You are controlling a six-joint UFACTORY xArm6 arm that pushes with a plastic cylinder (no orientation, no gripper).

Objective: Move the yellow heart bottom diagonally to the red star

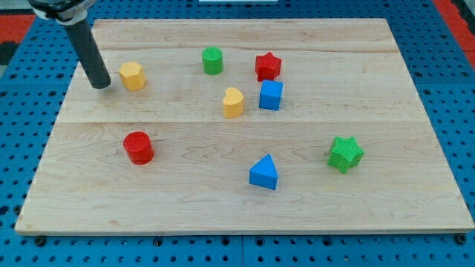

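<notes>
The yellow heart [233, 102] lies on the wooden board, below and to the left of the red star [268, 66], with a small gap between them. The blue cube [271, 96] sits just right of the heart and right under the star. My tip [101, 85] rests on the board at the view's upper left, far left of the heart and close to the left side of the yellow hexagon block [132, 76], not touching it.
A green cylinder [212, 60] stands left of the red star. A red cylinder [138, 147] is at lower left, a blue triangle [264, 173] at lower middle, a green star [345, 153] at right. The board's edge [245, 231] runs along the view's bottom.
</notes>
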